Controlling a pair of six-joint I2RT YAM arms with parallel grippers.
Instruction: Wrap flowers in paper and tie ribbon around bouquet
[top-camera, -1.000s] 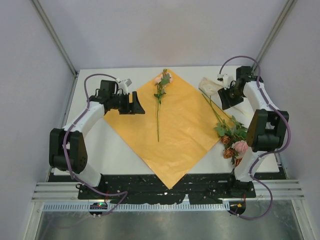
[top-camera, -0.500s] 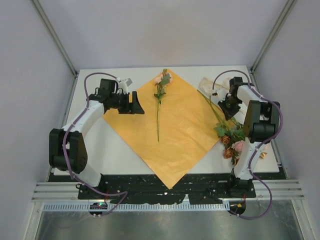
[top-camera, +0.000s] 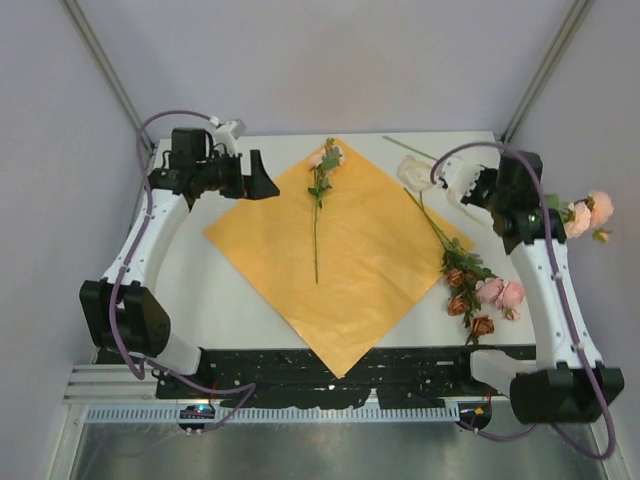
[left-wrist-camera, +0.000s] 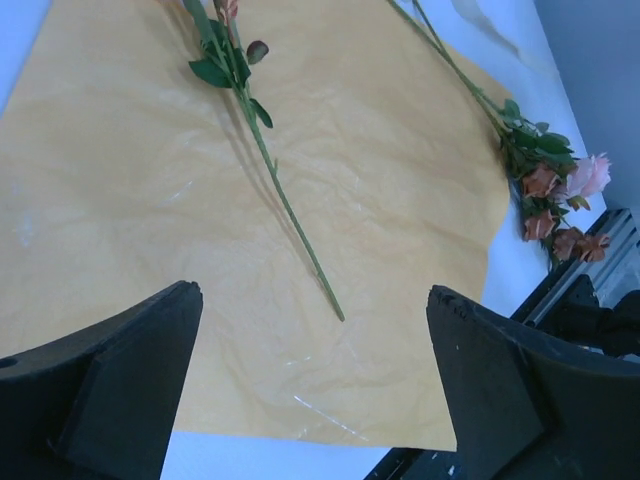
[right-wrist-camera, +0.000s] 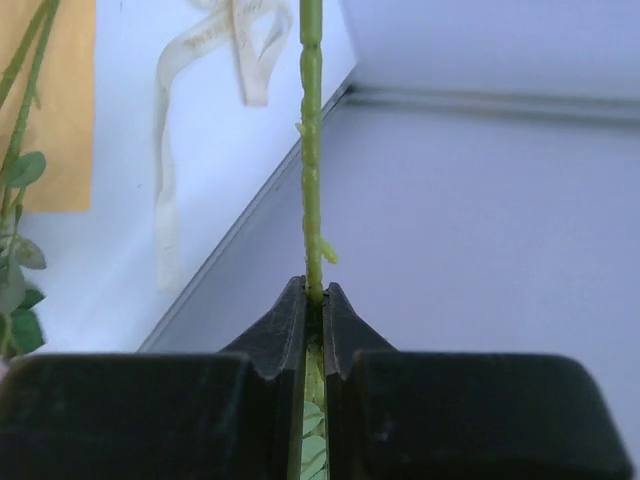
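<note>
Paper (top-camera: 345, 250): orange sheet, flat at the middle of the table (top-camera: 220, 290), set as a diamond.
Lone stem (top-camera: 317, 215): on the paper, pink bloom toward the far edge.
Flower bunch (top-camera: 470, 285): near the right edge, stems crossing the paper's right corner.
Ribbon (top-camera: 415, 172): cream, heaped by the far right corner.
Left gripper (top-camera: 258, 178): jaws wide, empty, above the paper's left corner.
Right gripper (right-wrist-camera: 313, 300): jaws pinched on the held stem (right-wrist-camera: 311, 150), raised; its pink blooms seemingly hang past the right edge.
</note>
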